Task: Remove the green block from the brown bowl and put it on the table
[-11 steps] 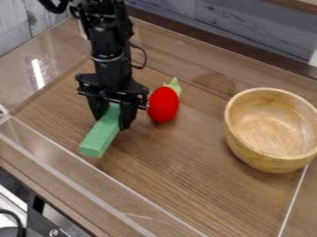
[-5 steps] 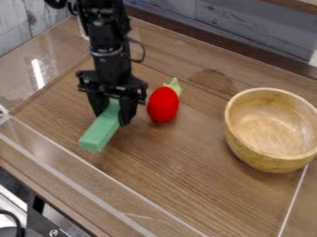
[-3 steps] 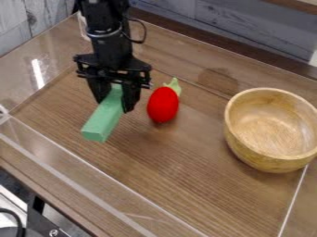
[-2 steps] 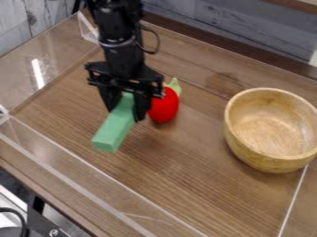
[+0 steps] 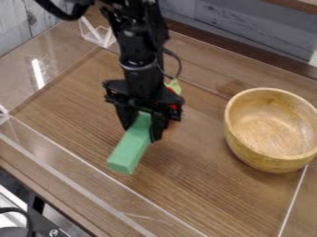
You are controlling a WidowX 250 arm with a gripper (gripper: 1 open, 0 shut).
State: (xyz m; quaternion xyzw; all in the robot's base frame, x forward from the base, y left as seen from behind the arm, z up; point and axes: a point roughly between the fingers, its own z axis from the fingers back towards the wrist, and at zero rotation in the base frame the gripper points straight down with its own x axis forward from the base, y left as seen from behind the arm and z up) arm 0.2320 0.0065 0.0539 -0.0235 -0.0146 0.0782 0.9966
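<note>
Nearest the camera: clear wall along the front edge of the tabletop (image 5: 74, 199), bare wood grain behind it.

Next back, the green block (image 5: 132, 148). Its low end sits at or just above the tabletop; can't tell if it's touching. The bar slants up and away from the camera, long axis running near-left to far-right, top end caught between the fingers of the hand (image 5: 145, 127). So the block hangs down and toward the camera from the hand, tilted, not lying flat.

The hand points straight down, fingers drawn narrow and clamped on the block's upper end.

Just behind the hand, a red toy (image 5: 170, 104), mostly hidden by the arm. Close, maybe touching the fingers; can't tell.

Right side, the brown bowl (image 5: 272, 154), empty, well apart from the block w/ bare tabletop between.

Judgement: block is already out of the bowl; what's left is setting it down. Because the low end leads toward the camera, lowering should bring that end down first and the bar would tip flat along its slant, away from the bowl and toy.
</note>
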